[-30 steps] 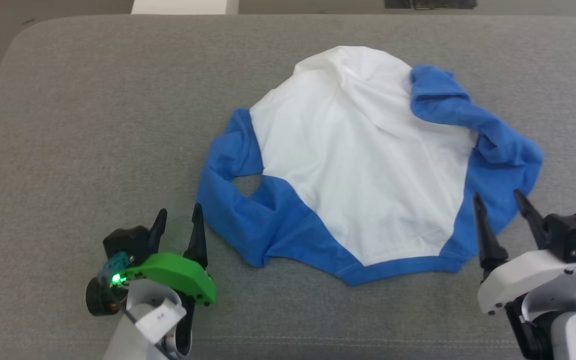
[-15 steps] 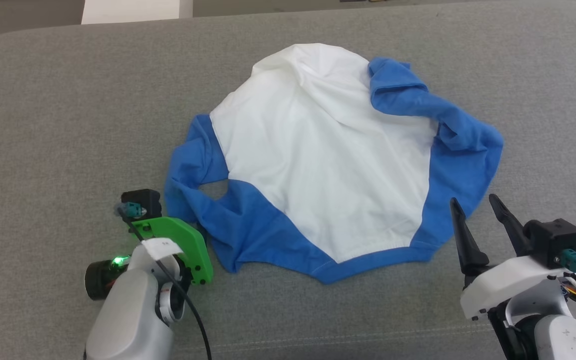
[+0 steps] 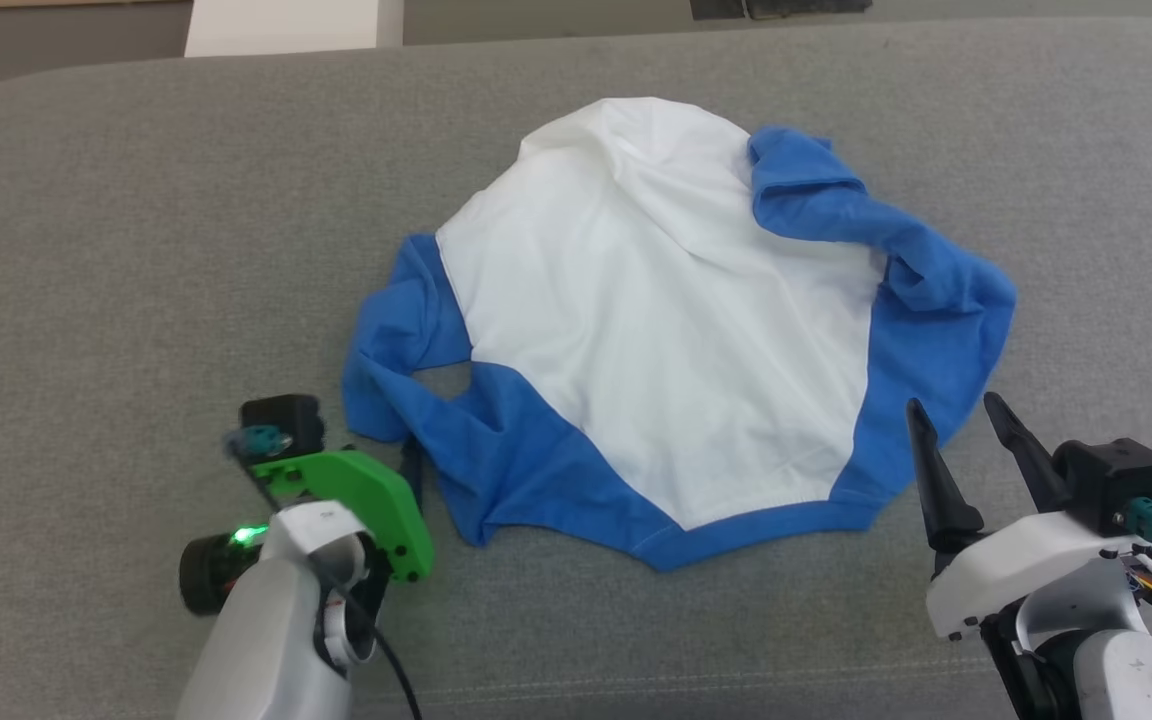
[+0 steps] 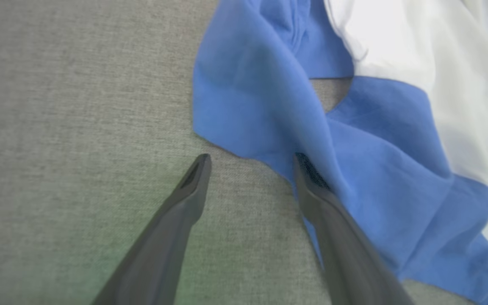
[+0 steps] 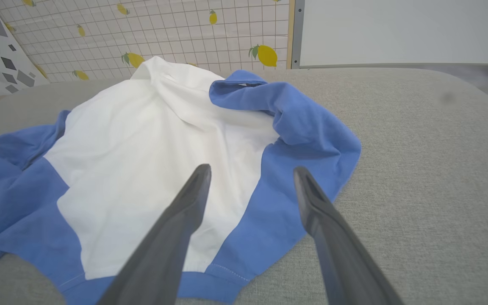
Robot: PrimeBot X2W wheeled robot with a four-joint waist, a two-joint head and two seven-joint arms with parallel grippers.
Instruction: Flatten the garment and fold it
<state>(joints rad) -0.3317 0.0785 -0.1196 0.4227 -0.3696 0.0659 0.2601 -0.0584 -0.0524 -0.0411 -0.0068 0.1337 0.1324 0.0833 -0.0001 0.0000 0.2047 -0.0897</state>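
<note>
Since a second ago the left arm has rolled its wrist over, so the left hand [image 4: 251,156] now points down at the near-left blue edge of the garment [image 3: 656,330]. The head camera has shifted too, while the shirt lies crumpled mid-counter [image 3: 136,250] as before. The left hand's fingers stand apart, one tip at the bunched blue fold [image 4: 244,106] and the other over bare grey cover. Closing here would likely pinch only a loose ridge, or snag the cover. The right hand [image 3: 951,402] also stands apart, holding nothing, just off the right blue edge. With nothing anchoring that side, a left pull would probably drag the whole shirt instead of spreading it. The blue sleeve [image 3: 836,200] doubled over the white body would then stay folded in.
</note>
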